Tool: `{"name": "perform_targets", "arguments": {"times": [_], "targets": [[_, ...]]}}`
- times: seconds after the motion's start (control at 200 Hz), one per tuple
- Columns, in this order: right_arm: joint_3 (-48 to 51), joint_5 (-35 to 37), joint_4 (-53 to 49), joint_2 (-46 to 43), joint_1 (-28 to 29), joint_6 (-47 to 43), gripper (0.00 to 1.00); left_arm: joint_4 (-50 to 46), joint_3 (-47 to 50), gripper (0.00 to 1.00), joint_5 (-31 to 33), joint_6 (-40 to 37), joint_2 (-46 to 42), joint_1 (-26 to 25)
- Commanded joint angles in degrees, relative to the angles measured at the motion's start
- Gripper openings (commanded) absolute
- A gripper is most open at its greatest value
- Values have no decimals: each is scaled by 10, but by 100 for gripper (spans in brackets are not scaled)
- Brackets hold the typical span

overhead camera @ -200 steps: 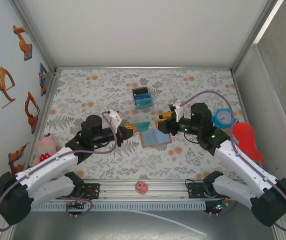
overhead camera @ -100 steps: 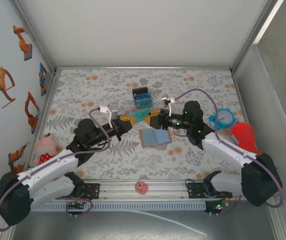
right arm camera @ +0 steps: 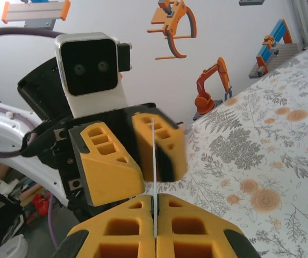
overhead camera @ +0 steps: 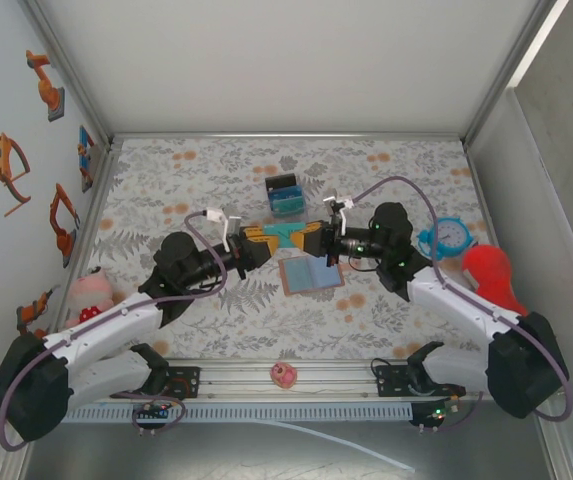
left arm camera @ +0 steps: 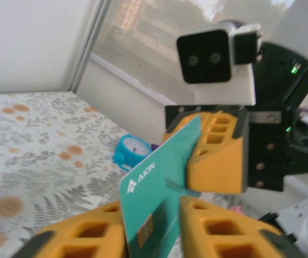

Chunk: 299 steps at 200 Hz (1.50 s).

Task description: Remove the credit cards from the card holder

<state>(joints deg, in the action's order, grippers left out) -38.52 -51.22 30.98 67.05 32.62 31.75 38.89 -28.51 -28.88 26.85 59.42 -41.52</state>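
Top external shows the holder point(overhead camera: 311, 274) lying open on the tabletop point(overhead camera: 216, 170), blue-grey pockets up; whether any card sits in them I cannot tell. Just beyond it stands a black box point(overhead camera: 286, 195) with blue and teal contents.

One teal card point(overhead camera: 286, 232) hangs in the air over the strip between holder and box. It is bridged by the left gripper point(overhead camera: 264, 238) and right gripper point(overhead camera: 309, 238), which meet nose to nose. In the right wrist view the right jaws are pressed together on the card, which is seen edge-on. In the left wrist view the card slants through a narrow gap between the left jaws; whether they pinch it I cannot tell.

Holder and box sit mid-tabletop, well apart from the side walls. A blue clock point(overhead camera: 450, 235) lies near the right arm. Bare tabletop lies to the left and on the far side.
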Motion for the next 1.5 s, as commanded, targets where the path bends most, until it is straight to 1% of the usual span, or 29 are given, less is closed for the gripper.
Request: {"name": "perform_targets", "arguments": {"times": [0.0,0.035,0.05,0.085,0.12,0.155,0.225,0.321,0.371,0.426,0.451,0.621,0.656,0.751,0.831,1.042,1.112,1.247,1.322,1.372,1.422,1.467,1.472,1.477,1.492], "targets": [[-22,7,-89,-38,2,-71,0,-104,-56,60,-18,-59,-30,1],[-26,12,-119,-47,2,-90,0,-163,-75,77,-13,-89,-39,1],[-27,15,-132,-51,2,-98,0,-190,-86,82,-11,-101,-43,1],[-30,19,-161,-61,2,-116,0,-260,-113,86,-7,-135,-50,1],[-34,24,-189,-69,2,-135,0,-313,-136,91,1,-162,-56,1],[-39,28,-220,-76,2,-153,0,-354,-156,97,5,-187,-59,1],[-51,38,-271,-83,2,-186,0,-408,-182,99,4,-241,-63,0],[-64,40,-313,-83,2,-211,0,-427,-193,98,4,-276,-64,0],[-69,32,-325,-82,2,-219,0,-433,-195,100,3,-297,-61,0],[-76,17,-337,-77,2,-227,0,-445,-203,95,-2,-318,-54,-1],[-79,11,-341,-73,2,-231,0,-456,-212,91,-6,-325,-48,0],[-99,-32,-378,-58,3,-265,0,-537,-274,71,-62,-406,6,0],[-103,-35,-388,-56,4,-274,0,-553,-286,70,-73,-422,19,0],[-112,-34,-406,-52,4,-288,0,-591,-319,59,-105,-453,53,0],[-115,-35,-412,-53,4,-294,0,-599,-332,56,-118,-460,74,0],[-116,-35,-412,-54,4,-301,0,-611,-347,54,-157,-472,111,0],[-117,-37,-412,-52,4,-302,0,-615,-353,45,-166,-472,126,0],[-117,-33,-411,-51,4,-304,0,-618,-359,21,-178,-471,146,-1],[-116,-26,-412,-53,4,-305,0,-623,-363,12,-178,-476,152,-1],[-115,-17,-413,-55,4,-305,0,-626,-364,0,-178,-481,156,0],[-115,-3,-418,-57,4,-307,0,-629,-367,0,-176,-488,157,0],[-114,24,-424,-59,4,-306,0,-629,-369,0,-163,-491,158,1],[-114,32,-426,-60,4,-305,3,-629,-369,0,-162,-491,158,1],[-114,32,-426,-60,4,-305,3,-629,-369,0,-160,-492,158,2],[-115,41,-429,-61,4,-305,8,-629,-370,0,-155,-495,159,2]]}}
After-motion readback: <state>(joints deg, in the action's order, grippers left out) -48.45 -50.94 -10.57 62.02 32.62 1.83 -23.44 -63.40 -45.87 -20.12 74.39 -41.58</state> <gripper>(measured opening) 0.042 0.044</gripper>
